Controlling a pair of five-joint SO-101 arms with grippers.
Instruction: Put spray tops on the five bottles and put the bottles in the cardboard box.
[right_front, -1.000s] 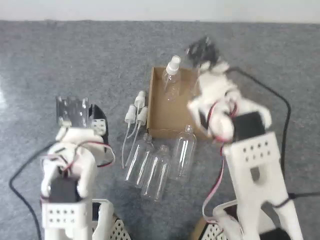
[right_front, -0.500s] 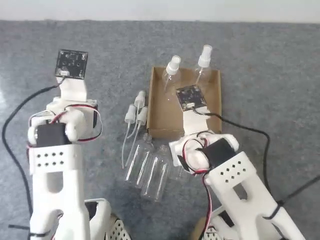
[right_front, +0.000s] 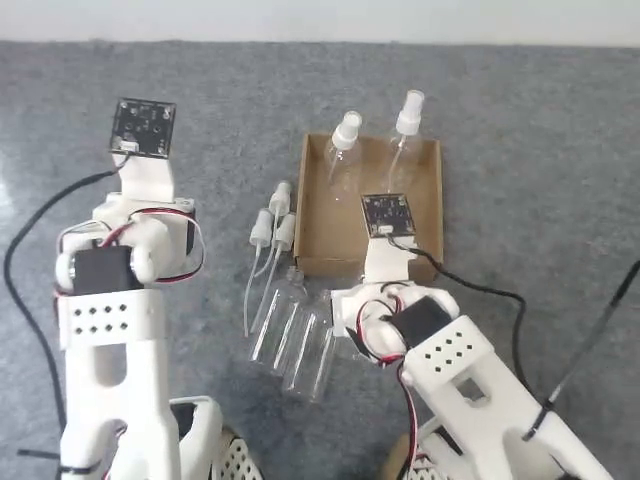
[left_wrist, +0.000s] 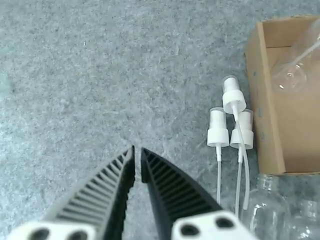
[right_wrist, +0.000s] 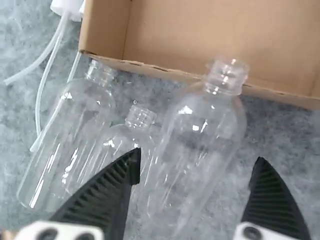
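Right gripper (right_wrist: 197, 157) is gaping wide astride a lying bottle (right_wrist: 200, 135), neck pointing at the cardboard box (right_wrist: 200, 30); left gripper (left_wrist: 137, 150) is sitting almost closed, empty.

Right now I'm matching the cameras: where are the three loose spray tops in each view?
High view: spray tops left of the cardboard box.
Left wrist view: tops beside the box wall.
Right wrist view: tops at the box corner.
Shared landmark: the box.

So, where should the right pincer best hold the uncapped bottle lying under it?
Probably across the round body of the bottle, from above: it lies flat, neck toward the cardboard box, and the open right pincer hangs over it, one finger each side.
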